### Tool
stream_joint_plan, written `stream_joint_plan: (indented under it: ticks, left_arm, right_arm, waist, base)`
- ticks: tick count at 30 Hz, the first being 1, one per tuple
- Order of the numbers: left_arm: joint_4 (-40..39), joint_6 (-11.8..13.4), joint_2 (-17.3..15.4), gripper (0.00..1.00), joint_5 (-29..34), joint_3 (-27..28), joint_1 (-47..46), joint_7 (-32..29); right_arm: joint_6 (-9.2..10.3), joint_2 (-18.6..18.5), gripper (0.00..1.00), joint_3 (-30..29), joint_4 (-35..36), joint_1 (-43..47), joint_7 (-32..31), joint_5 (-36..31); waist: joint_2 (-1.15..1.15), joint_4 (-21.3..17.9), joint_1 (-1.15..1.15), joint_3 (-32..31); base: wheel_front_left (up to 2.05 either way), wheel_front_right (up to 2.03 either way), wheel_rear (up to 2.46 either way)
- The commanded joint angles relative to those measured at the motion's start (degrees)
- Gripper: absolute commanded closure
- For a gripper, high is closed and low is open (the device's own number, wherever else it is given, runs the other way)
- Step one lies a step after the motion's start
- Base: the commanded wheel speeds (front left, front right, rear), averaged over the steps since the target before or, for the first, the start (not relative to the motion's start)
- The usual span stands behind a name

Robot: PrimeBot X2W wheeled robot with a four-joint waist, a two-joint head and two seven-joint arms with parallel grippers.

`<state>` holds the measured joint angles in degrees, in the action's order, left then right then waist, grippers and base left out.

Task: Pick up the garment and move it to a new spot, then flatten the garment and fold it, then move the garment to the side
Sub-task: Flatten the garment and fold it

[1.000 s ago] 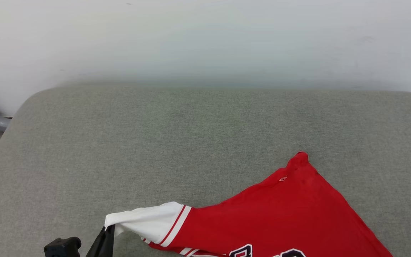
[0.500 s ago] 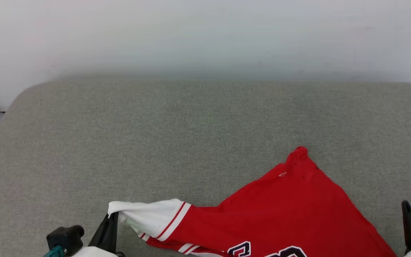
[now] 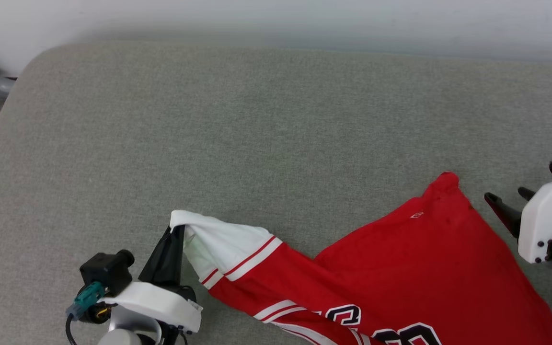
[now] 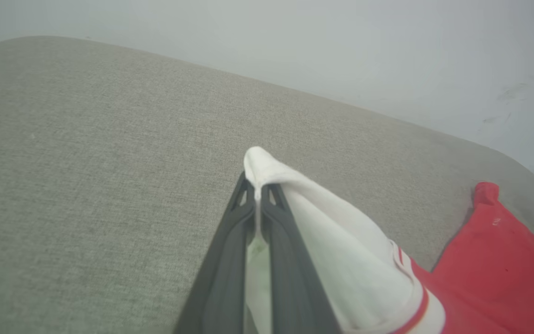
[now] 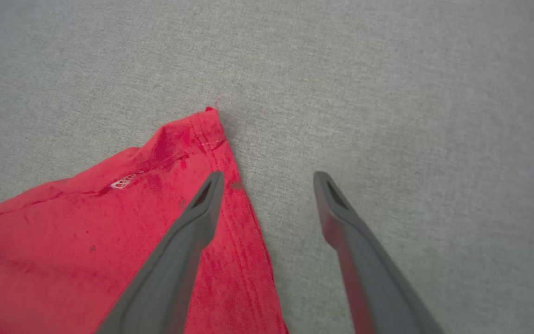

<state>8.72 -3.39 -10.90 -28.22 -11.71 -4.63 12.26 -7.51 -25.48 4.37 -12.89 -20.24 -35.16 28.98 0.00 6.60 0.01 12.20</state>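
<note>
Now my right gripper [image 3: 506,194] has come into the head view within the last second and its fingers have sprung wide apart. In the right wrist view they straddle the edge of the red corner [image 5: 209,123], one over cloth, one over the grey cushion [image 3: 257,120], and hold nothing. My left gripper [image 3: 176,230] stays clamped on the tip of the white sleeve [image 3: 218,244], holding it slightly raised. The red jersey [image 3: 400,268] lies rumpled on the cushion's near side, lettering up. I judge flattening is unfinished: that corner needs a fresh grip before I can pull the cloth taut.
</note>
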Motion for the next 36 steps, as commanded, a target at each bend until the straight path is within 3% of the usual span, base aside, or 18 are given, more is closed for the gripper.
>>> stream_joint_plan:
  ticks: [1, 9, 15, 16, 17, 18, 25, 30, 36]
  left_arm:
    - [-0.3, -0.2, 0.1, 1.0, 0.2, -0.2, -1.1, 0.2]
    - [0.1, -1.2, 1.8, 1.0, 0.7, -1.6, -5.4, 1.6]
    - [1.4, -1.6, 2.5, 1.0, 0.5, -1.8, -6.2, 2.2]
    - [1.5, -1.6, 2.6, 1.0, 0.5, -1.7, -6.1, 2.3]
    - [1.7, -1.6, 2.7, 1.0, 0.4, -1.6, -6.0, 2.4]
    - [1.9, -1.7, 2.8, 1.0, 0.4, -1.6, -5.9, 2.5]
    - [3.0, -1.4, 2.4, 1.0, 0.3, -0.8, -4.7, 2.7]
    - [3.2, -0.7, 0.2, 1.0, 1.8, -0.6, -4.0, 2.2]
    - [2.8, 0.7, -1.5, 1.0, 1.5, 0.6, -4.6, 0.3]
  right_arm:
    - [0.04, -0.5, 0.0, 0.8, 0.1, -1.6, -0.8, 0.4]
    - [0.04, -3.7, 0.0, 12.3, -5.4, -11.2, -4.9, 1.4]
    - [-0.05, -2.8, 0.0, 19.6, -15.4, -9.5, -9.0, 6.5]
    - [-0.06, -2.7, 0.23, 20.9, -16.6, -9.1, -10.0, 7.5]
    - [-0.07, -2.7, 0.75, 22.2, -17.2, -8.9, -10.5, 8.4]
    - [-0.07, -2.8, 1.0, 22.7, -18.2, -8.7, -11.2, 9.9]
    - [0.03, -4.3, 1.0, 23.2, -18.4, -11.6, -3.8, 12.9]
    - [0.06, -4.7, 1.0, 21.2, -18.1, -14.7, 6.1, 10.7]
    - [0.05, -2.5, 1.0, 15.5, -19.3, -13.2, 15.5, 6.9]
  waist:
    - [0.0, 1.7, -0.01, 2.0]
    - [0.0, 4.6, -0.01, 6.2]
    - [0.0, 5.5, -0.01, 6.5]
    - [0.0, 5.5, -0.01, 6.4]
    - [0.0, 5.4, -0.01, 6.3]
    - [0.0, 5.4, -0.01, 6.2]
    - [0.0, 4.4, -0.01, 3.6]
    - [0.0, 2.6, -0.01, -0.1]
    - [0.0, 0.3, -0.01, -5.5]
  base:
    - [0.0, 0.0, 0.0]
    - [0.0, 0.0, 0.0]
    - [0.0, 0.0, 0.0]
    - [0.0, 0.0, 0.0]
    - [0.0, 0.0, 0.0]
    - [0.0, 0.0, 0.0]
    - [0.0, 0.0, 0.0]
    - [0.0, 0.0, 0.0]
    - [0.0, 0.0, 0.0]
